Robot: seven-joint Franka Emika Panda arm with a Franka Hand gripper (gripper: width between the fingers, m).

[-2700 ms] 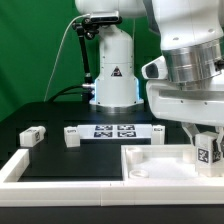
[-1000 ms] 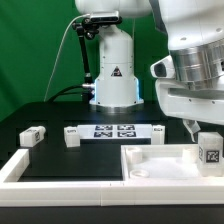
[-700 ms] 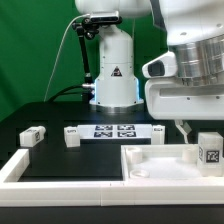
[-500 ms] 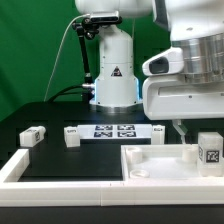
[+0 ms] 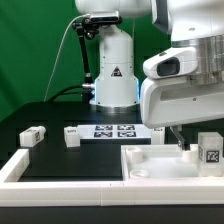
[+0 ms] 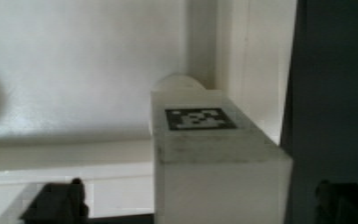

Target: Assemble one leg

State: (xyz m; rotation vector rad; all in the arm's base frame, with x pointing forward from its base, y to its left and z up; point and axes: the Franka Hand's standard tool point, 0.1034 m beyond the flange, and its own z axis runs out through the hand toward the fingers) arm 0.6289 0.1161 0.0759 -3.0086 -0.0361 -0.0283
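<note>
The leg (image 5: 210,150), a small white block with a black-and-white tag: standing upright at the corner of the big flat white tray (image 5: 150,172), on the exterior view's right. Looking stuck into that corner already, though the joint itself not showing.

The claw (image 5: 181,141): hanging just beside the leg, not holding it. In the wrist view, the leg (image 6: 211,150) sitting between two dark finger tips (image 6: 59,200), with room on each side. So, spread wide and pinching nothing.

Doing this step well, as a guess: coming straight down so one finger goes on each side of the block. Keeping the block in the middle of the gap. Going slowly, not bumping the tray's rim. Squeezing softly on the flat sides, so the block is not tipping. Turning or pushing only once the hold feels firm.

More small white blocks (image 5: 33,136) lying on the black table (image 5: 60,155), well apart, near the marker board (image 5: 113,130).
</note>
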